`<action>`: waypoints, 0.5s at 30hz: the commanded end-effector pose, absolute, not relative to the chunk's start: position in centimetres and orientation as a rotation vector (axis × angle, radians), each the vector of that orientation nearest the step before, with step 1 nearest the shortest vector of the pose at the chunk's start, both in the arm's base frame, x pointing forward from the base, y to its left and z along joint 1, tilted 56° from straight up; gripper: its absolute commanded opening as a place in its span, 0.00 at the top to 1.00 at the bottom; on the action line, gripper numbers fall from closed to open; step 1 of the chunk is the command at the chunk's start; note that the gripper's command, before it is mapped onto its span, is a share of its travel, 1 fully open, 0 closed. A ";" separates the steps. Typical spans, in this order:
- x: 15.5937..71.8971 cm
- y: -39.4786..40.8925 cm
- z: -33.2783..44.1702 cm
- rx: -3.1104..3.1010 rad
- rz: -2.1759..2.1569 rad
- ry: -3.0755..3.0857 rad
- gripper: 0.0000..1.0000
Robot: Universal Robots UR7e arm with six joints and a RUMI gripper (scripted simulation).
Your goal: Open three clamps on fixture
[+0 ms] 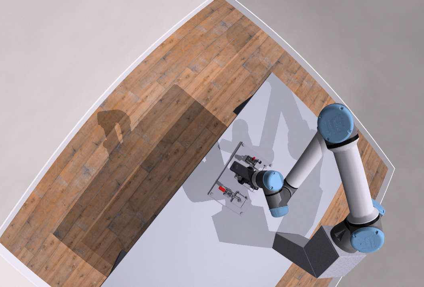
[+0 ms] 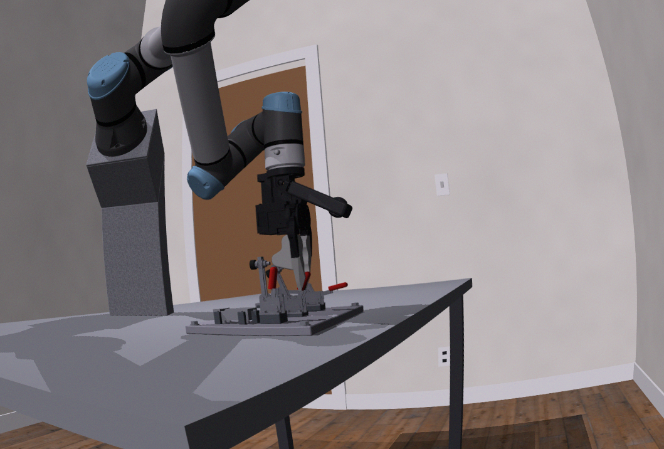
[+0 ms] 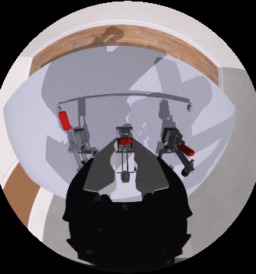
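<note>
A grey fixture plate [image 1: 236, 180] lies on the table and carries three toggle clamps with red handles. My gripper [image 2: 305, 271] points down over the plate and is shut on the middle clamp's red handle [image 3: 124, 141], which stands steeply raised [image 2: 306, 277]. In the wrist view, the clamp on the right [image 3: 186, 150] has its handle tilted up and its clamping arm raised; it also shows in the side view [image 2: 272, 276]. The clamp on the left [image 3: 64, 120] has its handle lying flat, pointing at the table edge [image 2: 338, 286]. The wrist hides the middle clamp in the overhead view.
The plate [image 2: 274, 325] sits near the far end of the grey table [image 2: 184, 360], close to its long edge. The robot's grey pedestal [image 2: 131, 222] stands at the table's back. Small grey parts [image 2: 232, 316] sit on the plate in front of the clamps.
</note>
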State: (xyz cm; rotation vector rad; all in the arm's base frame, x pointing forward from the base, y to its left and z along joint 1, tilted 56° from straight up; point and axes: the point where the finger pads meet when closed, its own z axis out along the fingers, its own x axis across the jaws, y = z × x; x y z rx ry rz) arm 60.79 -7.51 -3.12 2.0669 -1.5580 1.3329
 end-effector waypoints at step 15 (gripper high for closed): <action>59.7 -8.2 -3.7 2.062 1.321 -1.558 1.00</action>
